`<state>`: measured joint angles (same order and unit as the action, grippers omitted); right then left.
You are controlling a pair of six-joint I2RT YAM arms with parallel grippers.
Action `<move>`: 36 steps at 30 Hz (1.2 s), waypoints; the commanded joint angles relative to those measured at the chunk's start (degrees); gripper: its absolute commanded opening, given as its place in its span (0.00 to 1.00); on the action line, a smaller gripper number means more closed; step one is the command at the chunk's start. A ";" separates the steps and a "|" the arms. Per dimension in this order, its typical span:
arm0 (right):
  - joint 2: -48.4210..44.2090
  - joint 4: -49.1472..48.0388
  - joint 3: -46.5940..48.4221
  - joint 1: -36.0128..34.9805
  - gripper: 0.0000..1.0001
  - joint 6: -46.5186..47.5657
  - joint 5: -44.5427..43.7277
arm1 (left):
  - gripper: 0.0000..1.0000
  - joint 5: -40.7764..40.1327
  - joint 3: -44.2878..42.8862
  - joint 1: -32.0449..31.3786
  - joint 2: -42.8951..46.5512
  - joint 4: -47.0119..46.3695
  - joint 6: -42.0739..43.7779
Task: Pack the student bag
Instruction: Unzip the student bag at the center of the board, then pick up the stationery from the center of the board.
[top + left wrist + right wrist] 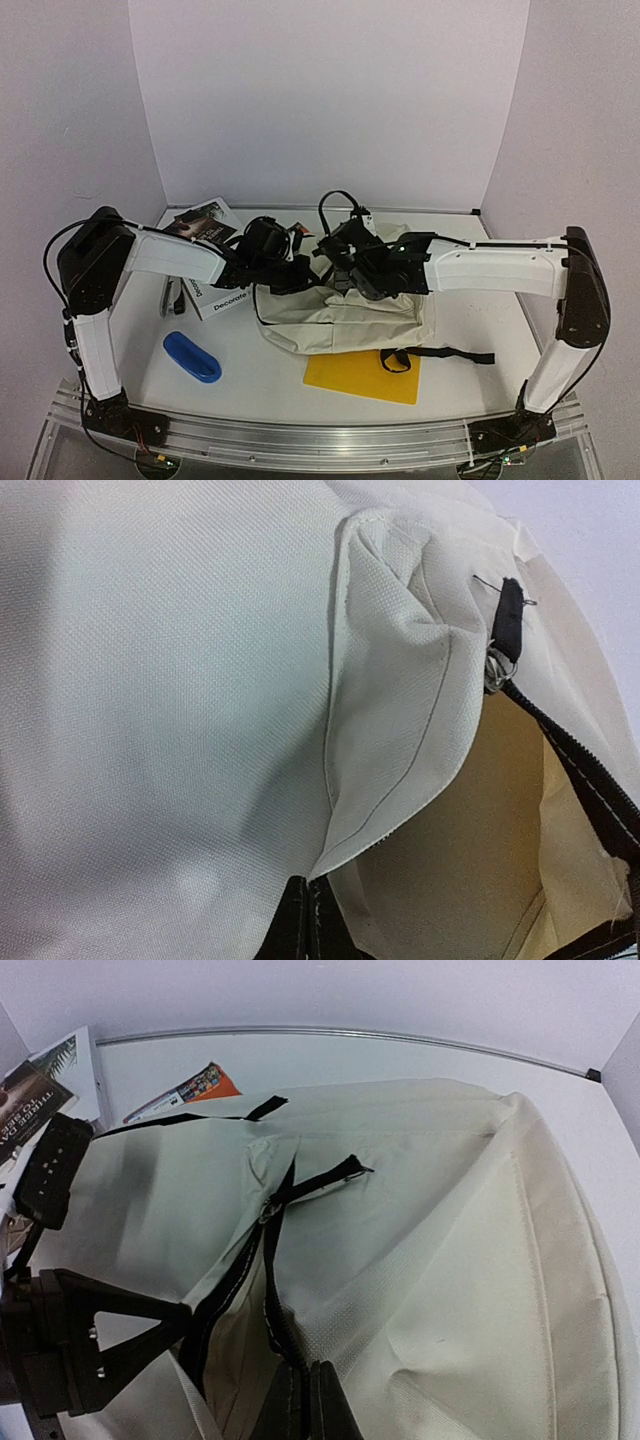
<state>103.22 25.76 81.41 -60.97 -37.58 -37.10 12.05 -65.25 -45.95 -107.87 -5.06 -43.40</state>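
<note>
Cream student bag [340, 312] on the white table [470, 315], zipper [240, 1260] open, left gripper [305, 930] pinched shut on its cloth flap — right gripper [305, 1400] pinched shut on the zipper edge.

Yellow sheet [362, 380] partly hidden under student bag [340, 318]

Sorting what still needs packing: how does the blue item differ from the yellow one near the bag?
The blue item is rounded, elongated and bulging; the yellow one is a flat rectangle. The blue item lies clear of the student bag, to its left; the yellow one sits partly under the bag, a black strap crossing it. Both lie on the table, outside the bag.
</note>
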 commanded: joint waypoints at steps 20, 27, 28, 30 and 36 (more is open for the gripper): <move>-8.64 -14.86 -12.09 5.99 0.00 -4.41 7.40 | 0.77 -1.46 -8.66 4.26 6.27 9.40 12.00; -8.00 -16.77 -12.49 6.39 0.00 -3.75 8.88 | 0.87 -4.67 -4.38 8.99 19.57 23.60 14.42; -7.95 -17.14 -12.57 6.43 0.00 -3.55 9.21 | 0.88 -6.02 -3.10 9.89 21.42 25.34 14.28; -7.80 -18.01 -12.75 6.54 0.00 -3.32 9.72 | 0.89 -9.07 0.26 14.51 25.53 28.32 12.95; -7.41 -19.20 -13.00 6.53 0.00 -2.37 11.16 | 0.91 -16.97 8.58 28.51 33.23 36.58 6.70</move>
<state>97.86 11.60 68.25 -54.63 -40.97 -26.13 3.66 -59.51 -22.57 -77.78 21.54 -32.95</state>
